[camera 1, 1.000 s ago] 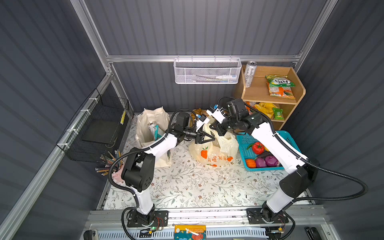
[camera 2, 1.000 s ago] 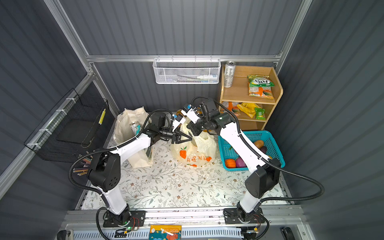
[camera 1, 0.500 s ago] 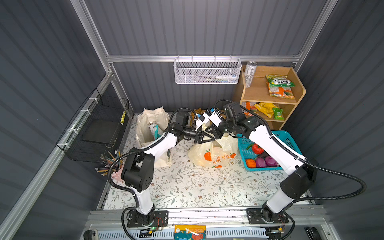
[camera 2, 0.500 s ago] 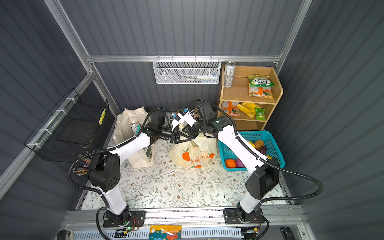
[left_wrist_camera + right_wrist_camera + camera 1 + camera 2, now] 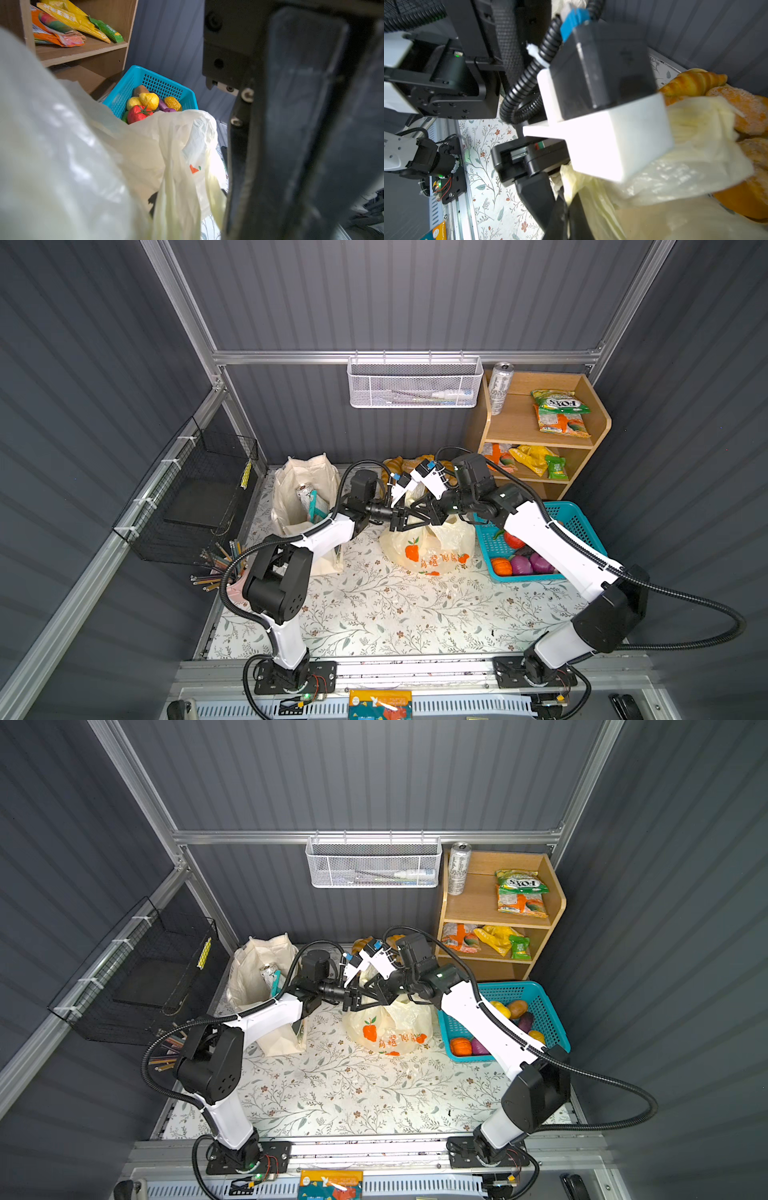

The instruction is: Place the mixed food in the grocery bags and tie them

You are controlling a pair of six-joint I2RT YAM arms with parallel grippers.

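Note:
The pale-yellow plastic bag [image 5: 428, 549] with orange prints stands mid-table, its handles [image 5: 176, 187] pulled up. My right gripper [image 5: 568, 220] is shut on a strip of one handle above the bag's top [image 5: 409, 519]. My left gripper [image 5: 397, 523] meets it tip to tip; its fingers stand apart with handle strands hanging between them [image 5: 189, 197]. The cream canvas tote [image 5: 299, 489] stands to the left with a can [image 5: 303, 492] and a teal packet [image 5: 316, 506] inside. Toy fruits [image 5: 521, 564] lie in the teal basket [image 5: 582, 526].
A wooden shelf [image 5: 536, 435] at the back right carries a tall can [image 5: 500, 387] and snack packets. Bread rolls [image 5: 691, 83] lie behind the plastic bag. A black wire rack [image 5: 199, 497] hangs on the left wall, with pencils [image 5: 220, 564] below it.
My right gripper has carried the bag handle leftward until it meets the left gripper. The bag's top was drawn left with it. The left arm barely moved.

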